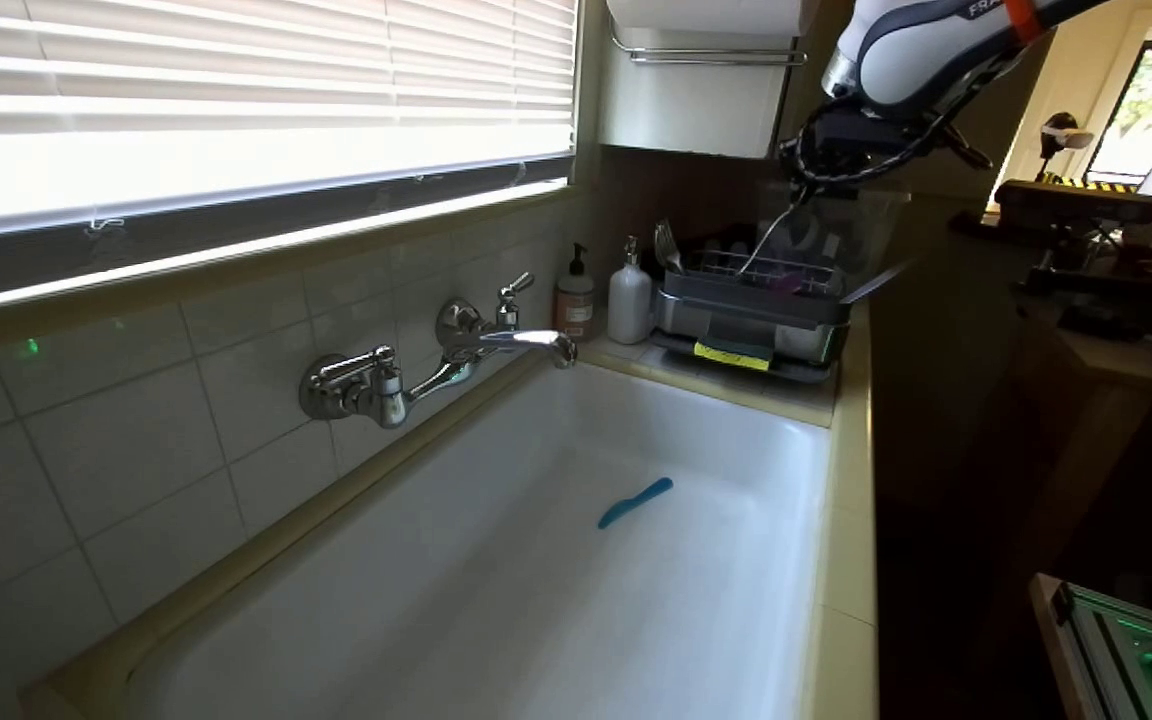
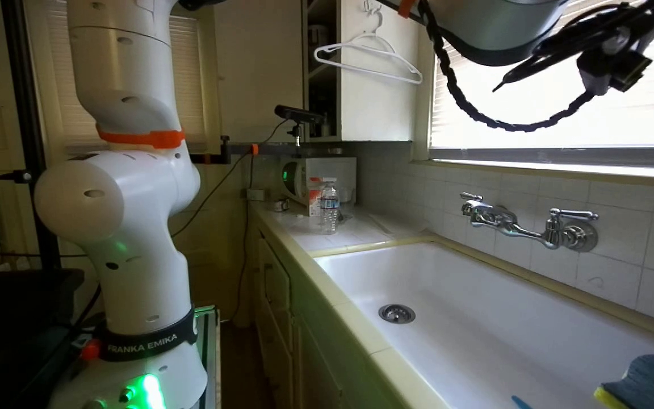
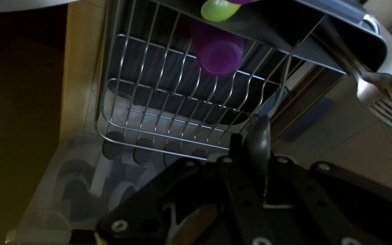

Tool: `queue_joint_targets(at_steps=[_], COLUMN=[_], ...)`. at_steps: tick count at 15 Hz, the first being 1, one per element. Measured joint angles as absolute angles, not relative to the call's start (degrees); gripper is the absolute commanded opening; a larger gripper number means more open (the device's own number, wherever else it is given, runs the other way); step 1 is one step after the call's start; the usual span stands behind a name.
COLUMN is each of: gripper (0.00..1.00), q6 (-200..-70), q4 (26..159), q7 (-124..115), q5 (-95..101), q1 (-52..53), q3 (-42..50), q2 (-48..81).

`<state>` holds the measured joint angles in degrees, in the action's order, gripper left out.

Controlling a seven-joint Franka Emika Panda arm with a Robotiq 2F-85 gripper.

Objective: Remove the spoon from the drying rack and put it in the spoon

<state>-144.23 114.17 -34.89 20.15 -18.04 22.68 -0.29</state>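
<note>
Wrist view shows the black two-finger claw (image 3: pixel 253 153) clamped, as it seems, on the bowl of the slender dark-grey metal spoon (image 3: pixel 259 143), probably because this end is the easiest to reach. Its handle slants down below the claw, in an exterior view toward the dark-grey rectangular drying rack (image 1: pixel 756 300); whether they touch, I cannot tell. Raising straight should perhaps free it.

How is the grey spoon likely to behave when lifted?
The spoon will probably be stiff: its slender handle looks metallic. It may slip, since its bowl looks smooth and curved. It could also pivot, as the gripper holds it near the bowl, leaving the handle extended.
</note>
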Motion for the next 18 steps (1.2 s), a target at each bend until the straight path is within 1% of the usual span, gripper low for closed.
queue_joint_targets(at_steps=[8, 18], gripper=[0.03, 0.03], q6=[-144.19, -142.74], q4=[116.22, 120.77], q7=[-33.41, -19.34], q5=[21.18, 7.84], q1=[-18.06, -15.12], q3=[18.37, 13.31], q2=[-6.38, -7.64])
